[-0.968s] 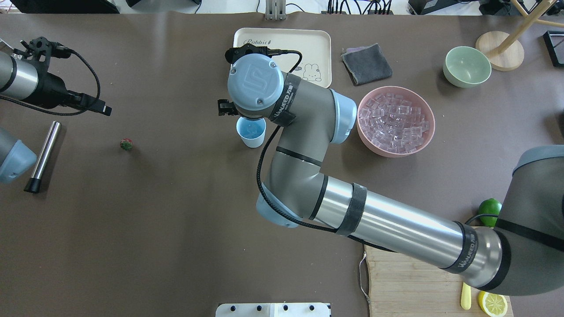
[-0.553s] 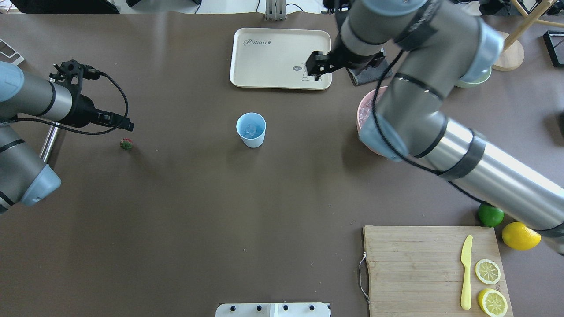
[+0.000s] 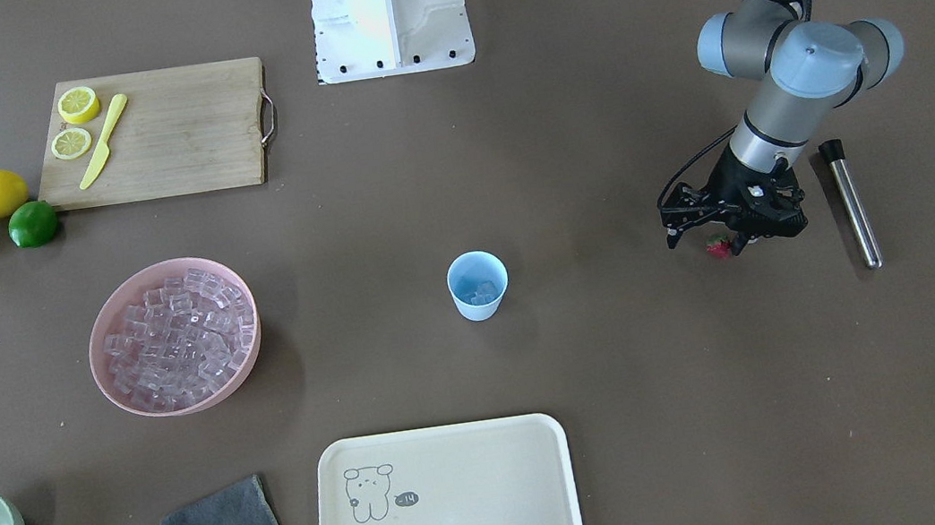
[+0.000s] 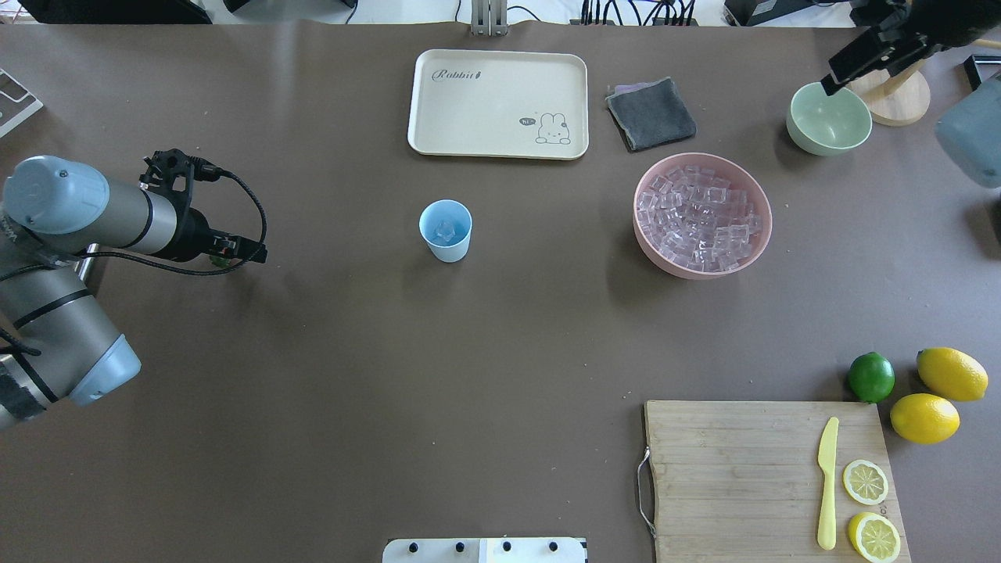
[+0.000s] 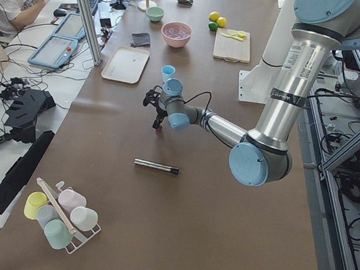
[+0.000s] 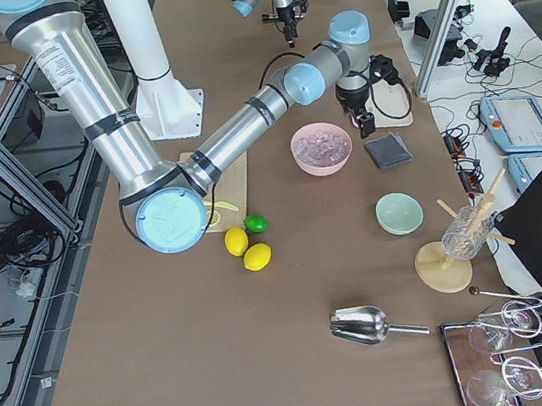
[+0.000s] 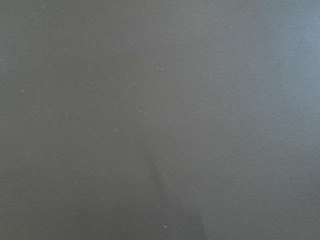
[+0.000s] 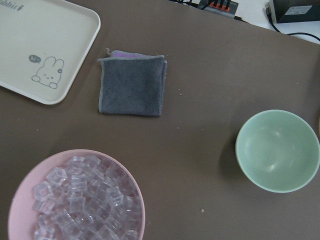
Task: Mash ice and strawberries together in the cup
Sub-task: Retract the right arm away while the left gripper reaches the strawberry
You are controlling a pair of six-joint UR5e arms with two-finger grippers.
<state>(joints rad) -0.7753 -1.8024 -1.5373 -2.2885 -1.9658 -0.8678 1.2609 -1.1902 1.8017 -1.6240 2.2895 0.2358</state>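
The light-blue cup (image 4: pixel 446 231) stands upright mid-table with a few pieces of ice (image 3: pixel 481 290) inside. More ice (image 4: pixel 700 219) fills the pink bowl (image 4: pixel 649 250) to its right. A tiny red strawberry (image 3: pixel 717 249) lies on the table at the robot's left. My left gripper (image 3: pixel 704 242) is low over it, fingers apart on either side, not closed on it. My right gripper (image 4: pixel 860 55) hovers high near the pale green bowl (image 4: pixel 829 119), holding nothing; its finger gap is unclear. The left wrist view shows only bare table.
A steel muddler (image 3: pixel 851 203) lies just outside the left arm. A cream tray (image 4: pixel 497 103) and a grey cloth (image 4: pixel 651 113) sit at the back. A cutting board (image 4: pixel 770 477) with a knife and lemon slices, two lemons and a lime (image 4: pixel 871 377) occupy the near right.
The right arm swung away from above the cup to the far back right, leaving ice in the cup. The left arm advanced toward the strawberry and now covers it from overhead.
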